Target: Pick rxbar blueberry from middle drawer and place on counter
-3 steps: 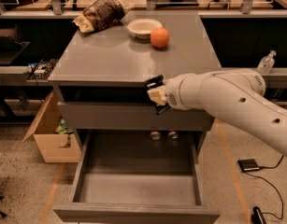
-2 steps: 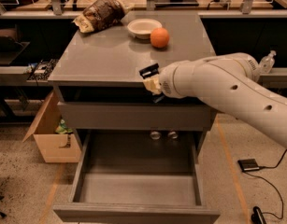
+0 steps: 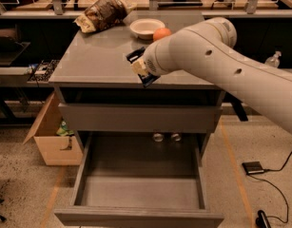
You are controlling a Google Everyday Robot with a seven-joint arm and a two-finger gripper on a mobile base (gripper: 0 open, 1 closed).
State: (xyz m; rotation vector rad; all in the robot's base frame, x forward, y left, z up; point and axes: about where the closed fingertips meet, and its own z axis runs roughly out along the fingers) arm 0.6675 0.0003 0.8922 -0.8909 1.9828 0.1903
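One second ago my gripper (image 3: 140,68) was lower, in front of the cabinet and just under the front edge of the counter (image 3: 98,61). Now it has come up and gone a little to the left, and it hangs over the front part of the counter. My big white arm (image 3: 217,56) reaches in from the right side and slopes up toward the middle, with its thick round end pointing left. The gripper sits at that end and is pinching the rxbar blueberry (image 3: 148,79). The bar is tilted, and its dark blue ends stick out above and below the gripper. I cannot tell if the bar touches the counter or is just above it. The middle drawer (image 3: 141,194) is pulled out far below, and its grey floor is bare. Farther back on the counter are a brown snack bag (image 3: 102,14), a white bowl (image 3: 146,27) and an orange (image 3: 160,33), all well apart from the bar.
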